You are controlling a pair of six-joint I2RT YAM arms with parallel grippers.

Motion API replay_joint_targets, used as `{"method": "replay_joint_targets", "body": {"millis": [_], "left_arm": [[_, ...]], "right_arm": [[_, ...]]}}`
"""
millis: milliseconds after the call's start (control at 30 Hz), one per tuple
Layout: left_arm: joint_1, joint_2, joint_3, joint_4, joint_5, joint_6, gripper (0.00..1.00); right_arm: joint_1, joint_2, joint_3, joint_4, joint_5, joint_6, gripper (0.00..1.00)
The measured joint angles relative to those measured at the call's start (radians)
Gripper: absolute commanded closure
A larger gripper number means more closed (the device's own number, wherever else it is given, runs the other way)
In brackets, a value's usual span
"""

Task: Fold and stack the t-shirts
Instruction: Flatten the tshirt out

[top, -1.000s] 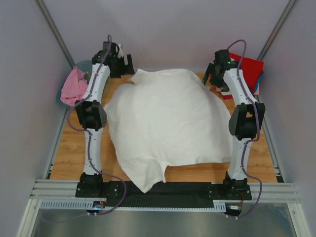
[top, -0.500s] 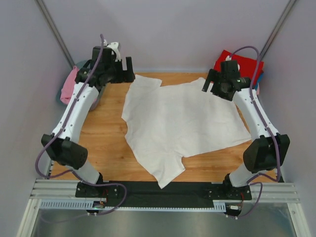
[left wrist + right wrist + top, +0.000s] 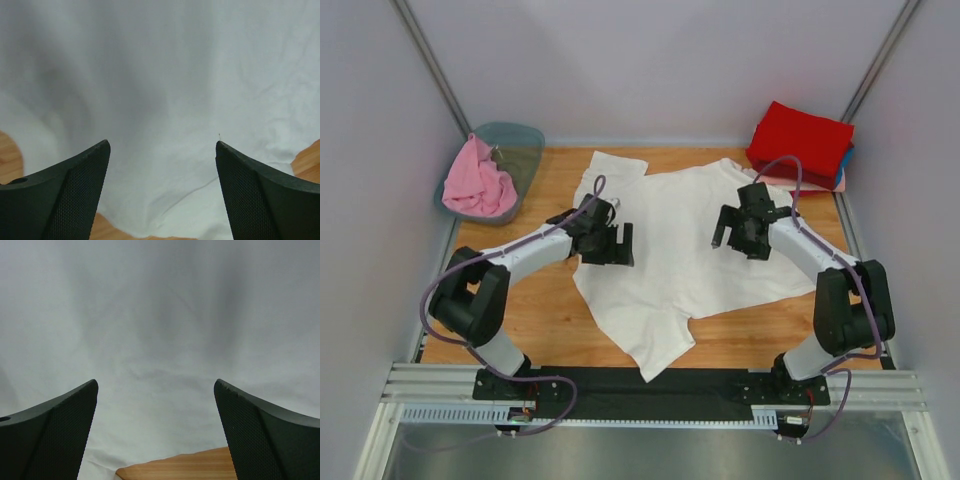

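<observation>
The large white t-shirt (image 3: 670, 250) lies spread flat on the wooden table, one sleeve near the front edge. My left gripper (image 3: 617, 243) is open and empty just above the shirt's left part; white cloth (image 3: 160, 100) fills its view. My right gripper (image 3: 725, 230) is open and empty above the shirt's right part, white cloth (image 3: 160, 325) below it. A pink t-shirt (image 3: 475, 180) hangs out of the tub. A folded red t-shirt (image 3: 802, 138) tops a stack at the back right, with a blue edge (image 3: 844, 160) and a pale peach edge (image 3: 812, 184) under it.
The translucent grey-green tub (image 3: 520, 145) stands at the back left corner. Bare wood (image 3: 535, 310) shows left of the shirt and at the front right (image 3: 770, 325). The black rail (image 3: 650, 385) with both arm bases runs along the near edge.
The white shirt, held up billowing a second ago, now lies flat. Both grippers have come down from the back corners to just above the shirt, open.
</observation>
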Motion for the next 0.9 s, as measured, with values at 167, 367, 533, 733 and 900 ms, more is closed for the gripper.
{"method": "replay_joint_targets", "body": {"millis": [167,367,533,733,900], "left_arm": [[-0.071,0.103,0.011,0.087,0.02,-0.047,0.09],[-0.044,0.159,0.028,0.103,0.013,-0.048,0.1],[0.035,0.153,0.012,0.121,0.058,-0.039,0.1],[0.135,0.112,-0.024,0.102,0.004,-0.022,0.1],[0.153,0.06,-0.068,0.05,-0.108,-0.019,0.09]], "right_arm": [[0.12,0.005,-0.092,0.084,0.0,0.032,0.0],[0.27,0.055,-0.152,0.161,0.011,0.082,0.0],[0.373,0.072,-0.152,0.222,0.051,0.112,0.0],[0.539,0.116,-0.115,0.303,0.011,0.188,0.0],[0.608,0.132,-0.097,0.317,-0.07,0.239,0.0]]}}
